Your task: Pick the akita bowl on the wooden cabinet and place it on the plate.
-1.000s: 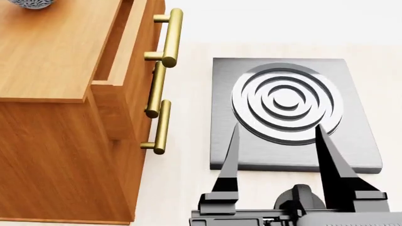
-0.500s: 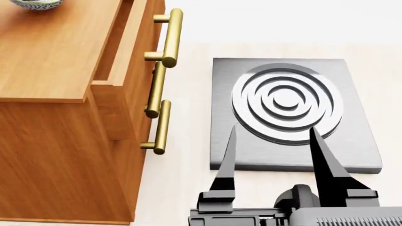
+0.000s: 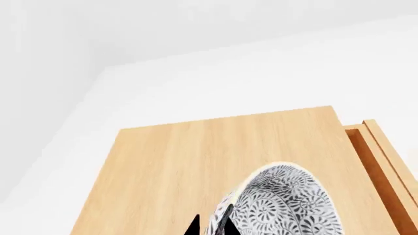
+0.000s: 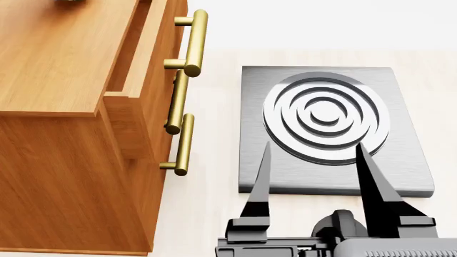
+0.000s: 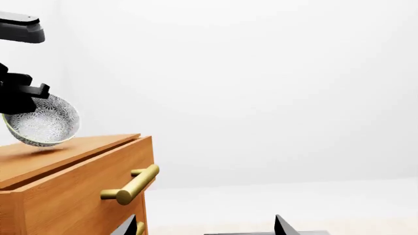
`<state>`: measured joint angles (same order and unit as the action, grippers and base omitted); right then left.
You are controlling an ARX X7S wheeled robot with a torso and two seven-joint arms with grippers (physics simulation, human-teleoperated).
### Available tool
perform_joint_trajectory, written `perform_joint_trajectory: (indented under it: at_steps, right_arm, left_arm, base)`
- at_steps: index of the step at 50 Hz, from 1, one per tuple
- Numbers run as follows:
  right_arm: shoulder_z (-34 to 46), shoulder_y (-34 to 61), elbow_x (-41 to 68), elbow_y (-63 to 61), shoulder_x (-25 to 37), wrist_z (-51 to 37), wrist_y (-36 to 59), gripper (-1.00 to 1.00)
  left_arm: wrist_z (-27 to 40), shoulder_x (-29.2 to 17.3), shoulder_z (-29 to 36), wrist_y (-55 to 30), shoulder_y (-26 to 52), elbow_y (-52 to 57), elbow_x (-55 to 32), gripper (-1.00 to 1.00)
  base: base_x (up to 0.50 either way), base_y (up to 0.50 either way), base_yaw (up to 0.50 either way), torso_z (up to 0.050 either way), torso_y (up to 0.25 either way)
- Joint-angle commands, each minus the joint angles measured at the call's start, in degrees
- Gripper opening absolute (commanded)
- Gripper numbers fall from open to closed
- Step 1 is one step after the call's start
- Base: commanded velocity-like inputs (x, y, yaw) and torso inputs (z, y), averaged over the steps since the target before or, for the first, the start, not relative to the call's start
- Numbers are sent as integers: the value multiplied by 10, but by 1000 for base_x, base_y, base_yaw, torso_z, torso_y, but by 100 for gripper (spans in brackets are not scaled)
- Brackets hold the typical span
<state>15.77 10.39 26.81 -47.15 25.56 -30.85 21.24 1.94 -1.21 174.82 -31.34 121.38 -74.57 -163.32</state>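
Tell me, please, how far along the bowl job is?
Done: the left gripper has the bowl and holds it tilted just clear of the cabinet top. In hand: the lift. Left: carrying it to the plate, which no view shows, and setting it down. The right gripper is open over a grey pad.

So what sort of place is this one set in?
Probably a bare simulated room, loosely kitchen-like: a wooden cabinet with brass bar handles, a grey slab with concentric rings like a stove burner on the pale floor, plain white walls, and a patterned akita bowl.
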Motion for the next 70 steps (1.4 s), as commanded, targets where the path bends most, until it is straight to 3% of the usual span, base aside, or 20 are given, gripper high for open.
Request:
perform_joint_trajectory:
  at_steps: [1, 20, 27, 38, 47, 70]
  right_arm:
    - [-2, -1, 2, -9, 4, -5, 1, 100]
    - [-6, -1, 9, -22, 9, -12, 3, 100]
    - [-12, -1, 15, -31, 13, -17, 4, 100]
    - [-17, 0, 21, -52, 20, -28, 12, 100]
    - [-21, 2, 26, -67, 26, -37, 16, 100]
    - [-76, -7, 103, -118, 53, -63, 1, 100]
  left_arm:
    - [-20, 12, -172, 58, 22, -4, 218, -100]
    - [-9, 12, -586, 53, 49, 5, 633, -100]
    - [-29, 12, -694, 76, 69, 33, 748, -100]
    - [-20, 10, -755, 96, 90, 82, 855, -100]
    - [40, -62, -761, 111, 111, 294, 867, -100]
    - [67, -140, -802, 130, 116, 530, 918, -100]
  base:
    - [0, 0, 0, 0, 0]
    - [0, 0, 0, 0, 0]
    - [0, 0, 0, 0, 0]
    - [0, 0, 0, 0, 0]
    - [0, 0, 0, 0, 0]
    - [0, 0, 0, 0, 0]
